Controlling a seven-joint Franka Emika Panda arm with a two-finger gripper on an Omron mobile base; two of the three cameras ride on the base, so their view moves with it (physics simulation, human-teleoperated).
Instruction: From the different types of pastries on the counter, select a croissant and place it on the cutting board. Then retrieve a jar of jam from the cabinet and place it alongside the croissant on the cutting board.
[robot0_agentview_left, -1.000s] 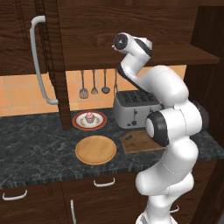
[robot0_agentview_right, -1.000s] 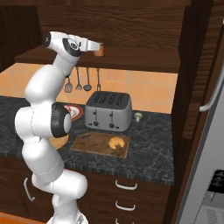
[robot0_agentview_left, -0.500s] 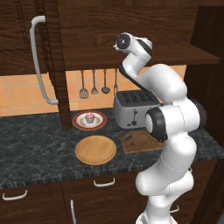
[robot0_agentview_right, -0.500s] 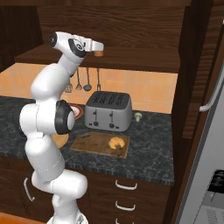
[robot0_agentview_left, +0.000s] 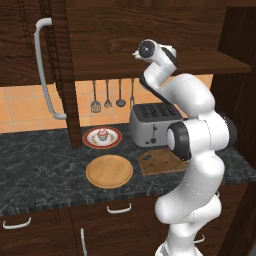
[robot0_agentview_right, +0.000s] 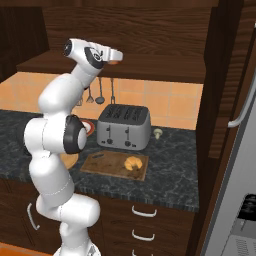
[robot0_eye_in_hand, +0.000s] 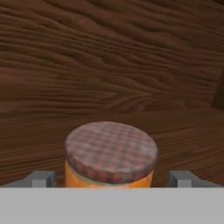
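The jar of jam (robot0_eye_in_hand: 111, 151), orange with a checked paler lid, stands on the cabinet shelf (robot0_agentview_right: 160, 74). My gripper (robot0_eye_in_hand: 111, 179) is open, with one fingertip on each side of the jar and a gap left on both sides. From the right base view the gripper (robot0_agentview_right: 114, 56) is up at shelf height, with the orange jar (robot0_agentview_right: 114, 62) just under its tip. The croissant (robot0_agentview_right: 132, 162) lies on the dark cutting board (robot0_agentview_right: 107, 164) on the counter (robot0_agentview_right: 175, 170). The pink-frosted cupcake (robot0_agentview_left: 102, 133) sits on a red-rimmed plate.
A silver toaster (robot0_agentview_right: 123, 126) stands behind the board. A round light-wood plate (robot0_agentview_left: 109, 171) lies left of the board (robot0_agentview_left: 162, 162). Utensils (robot0_agentview_left: 107, 95) hang on the tiled wall. A tall door with a curved grey handle (robot0_agentview_left: 46, 70) is at left; a small pale item (robot0_agentview_right: 158, 132) sits beside the toaster.
The hand has pushed forward along the shelf towards the jar, so its fingers now flank it. The jaws stayed wide and the jar has not moved.
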